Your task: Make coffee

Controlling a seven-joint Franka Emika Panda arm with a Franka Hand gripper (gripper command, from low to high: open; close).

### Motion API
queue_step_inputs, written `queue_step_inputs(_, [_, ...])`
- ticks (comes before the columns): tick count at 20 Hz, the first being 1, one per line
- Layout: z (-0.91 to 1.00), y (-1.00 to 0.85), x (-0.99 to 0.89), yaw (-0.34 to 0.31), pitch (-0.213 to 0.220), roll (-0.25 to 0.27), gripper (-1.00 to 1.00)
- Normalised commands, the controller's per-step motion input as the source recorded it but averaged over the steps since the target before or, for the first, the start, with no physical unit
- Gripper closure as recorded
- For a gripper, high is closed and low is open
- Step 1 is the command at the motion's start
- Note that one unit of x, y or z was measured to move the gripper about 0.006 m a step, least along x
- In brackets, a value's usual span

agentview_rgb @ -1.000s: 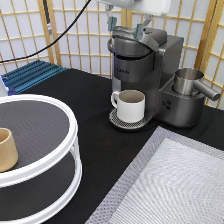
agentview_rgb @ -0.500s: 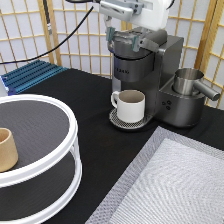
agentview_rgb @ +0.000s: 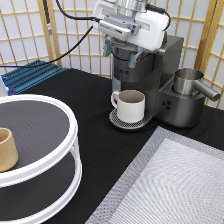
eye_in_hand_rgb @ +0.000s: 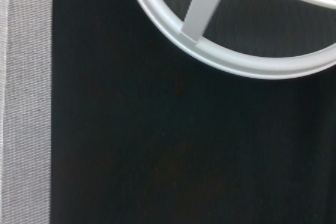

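- Since a second ago the white-bodied claw [agentview_rgb: 120, 51] has come lower from the exterior view's top edge; it now hangs right over the top of the dark grey single-serve coffee machine [agentview_rgb: 160, 75].
- Its two teal-tipped fingers [agentview_rgb: 132, 58] stand apart, roughly the width of the brew head, with nothing visible between them; I judge the claw open and empty.
- Directly below the claw, a cream-white handled mug [agentview_rgb: 130, 105] sits upright on the machine's round perforated drip tray [agentview_rgb: 118, 120], under the spout. That placement looks done. Its inside appears pale and empty (no dark liquid shows).
- As for the coffee, no small white pod appears in either view; whether it is already inside the machine cannot be told. Brewing does not look finished.
- To the exterior view's right of the claw and lower, a brushed steel jug [agentview_rgb: 189, 81] rests on the machine's side platform; its contents are hidden.
- Well off to the claw's lower left in the exterior view, a two-tier white round rack [agentview_rgb: 74, 134] carries a tan handleless cup [agentview_rgb: 7, 149] on its dark upper shelf; what it holds cannot be seen.
- From the wrist view only the black tabletop [eye_in_hand_rgb: 180, 150], a curve of the rack's rim and a grey woven mat [eye_in_hand_rgb: 26, 125] show.
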Motion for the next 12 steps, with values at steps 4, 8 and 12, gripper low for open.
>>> queue_step_inputs(4, [-0.54,-0.2,-0.04,0.079,-0.045,0.0,-1.0])
queue_step_inputs(8, [-0.74,-0.3,0.02,0.069,-0.025,0.0,-1.0])
queue_step_inputs(12, [-0.93,-0.41,-0.1,0.024,-0.01,0.0,-1.0])
